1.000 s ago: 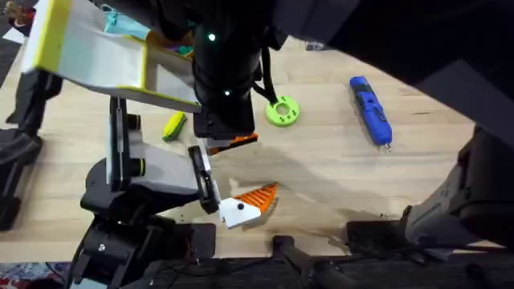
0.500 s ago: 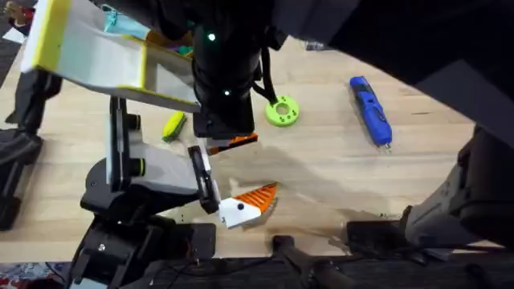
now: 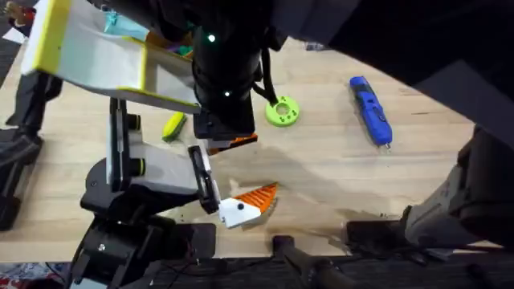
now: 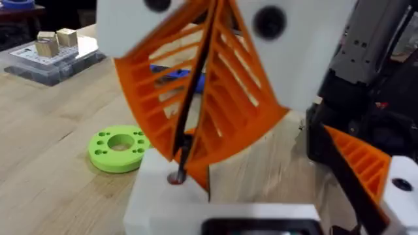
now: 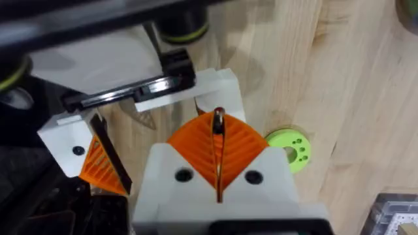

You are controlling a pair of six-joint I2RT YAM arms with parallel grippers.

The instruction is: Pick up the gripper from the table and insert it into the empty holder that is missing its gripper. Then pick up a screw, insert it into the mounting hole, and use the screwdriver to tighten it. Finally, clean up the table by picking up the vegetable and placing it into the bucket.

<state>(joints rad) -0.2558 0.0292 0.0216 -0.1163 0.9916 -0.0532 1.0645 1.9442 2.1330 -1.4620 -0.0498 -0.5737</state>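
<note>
Over the holder (image 3: 152,172), right gripper (image 5: 217,127) is staying clamped on a screw (image 5: 219,119), nothing shifting this past second. The gripper (image 3: 245,205) is sitting at the bracket end, so screw insertion is probably still pending.

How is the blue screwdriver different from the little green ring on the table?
The screwdriver is blue, long and pen-shaped, while the green ring is round and flat with a hole in its middle. The screwdriver ends in a thin metal tip; the ring has small holes around its face. The screwdriver lies farther to the right side of the table than the ring. Both rest on the wood, and nothing is gripping either.
</note>
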